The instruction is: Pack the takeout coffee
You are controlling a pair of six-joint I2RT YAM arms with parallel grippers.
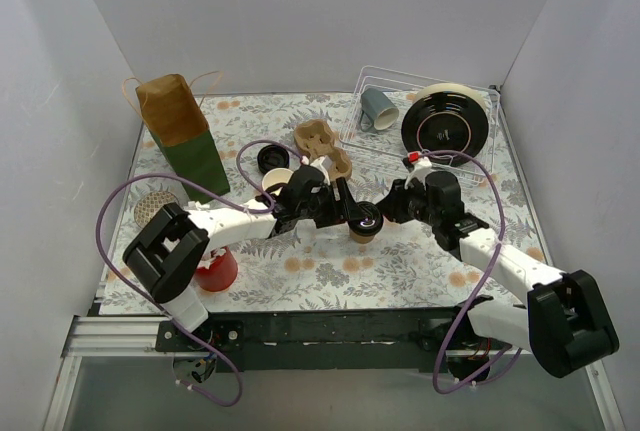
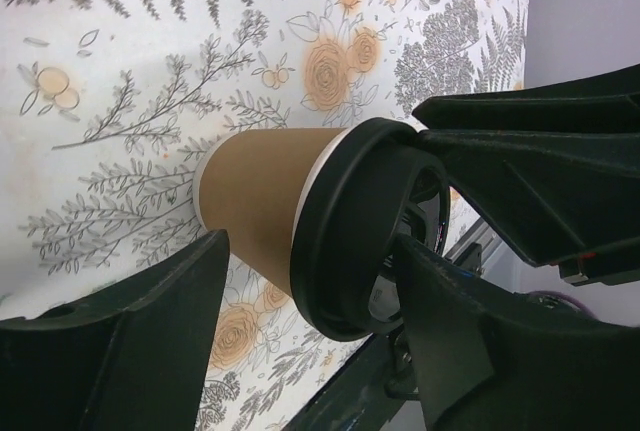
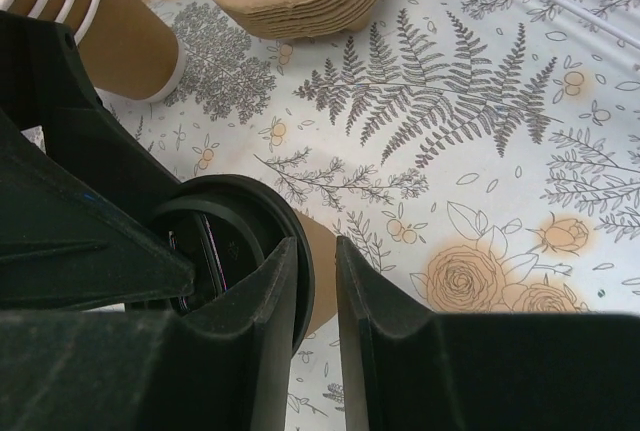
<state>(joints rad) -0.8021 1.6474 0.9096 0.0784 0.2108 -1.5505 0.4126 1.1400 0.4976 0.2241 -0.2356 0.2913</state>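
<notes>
On table: cup, lid on (upright)
Left gripper: open wide round cup
Right gripper: by lid, can't tell

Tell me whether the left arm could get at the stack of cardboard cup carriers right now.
Probably yes. The carrier stack sits just beyond the left pincer, with nothing visibly between them. But that pincer straddles the lidded cup, jaws apart, and would need to back off it first.

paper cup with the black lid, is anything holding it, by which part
The right jaws straddle the rim of the lid, the left jaws flank the cup; whether either grips cannot be told.
</notes>
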